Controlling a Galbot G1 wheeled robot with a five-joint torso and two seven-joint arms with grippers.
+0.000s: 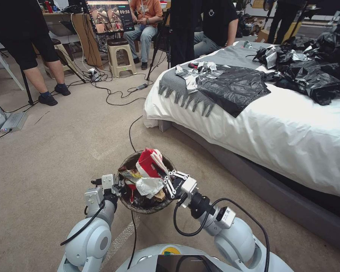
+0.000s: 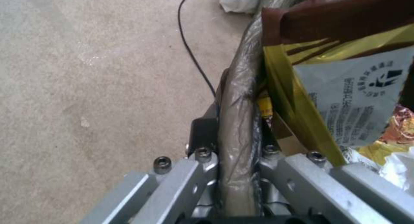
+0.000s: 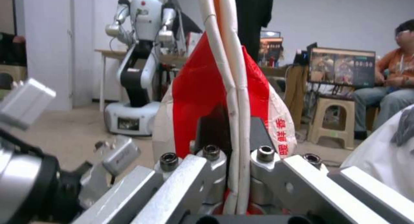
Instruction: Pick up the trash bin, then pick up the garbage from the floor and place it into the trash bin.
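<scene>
Big room, beige carpet floor [image 1: 56,151] with black cables trailing across it. White-sheeted bed [image 1: 275,128] on the right, grey throw and crumpled black plastic bags [image 1: 234,88] with silver foil on top. Monitor [image 1: 109,16] at the back reading "00:50" in its corner; beige stool [image 1: 121,54] under it. Second white robot [image 3: 142,65] parked by a wall in the right wrist view.

Trash bin [image 1: 147,206] held just off the floor in front of the base, partly filled. Left gripper [image 1: 119,186] at the bin's left rim, jaws clamped on the bagged rim. Yellow snack wrapper [image 2: 293,98] right beside it, white label panel with small print, too fine to read. Right gripper [image 1: 166,180] over the bin's right side, jaws pinched on a flattened red-and-white paper cup [image 1: 149,162], red characters down its white side.
</scene>
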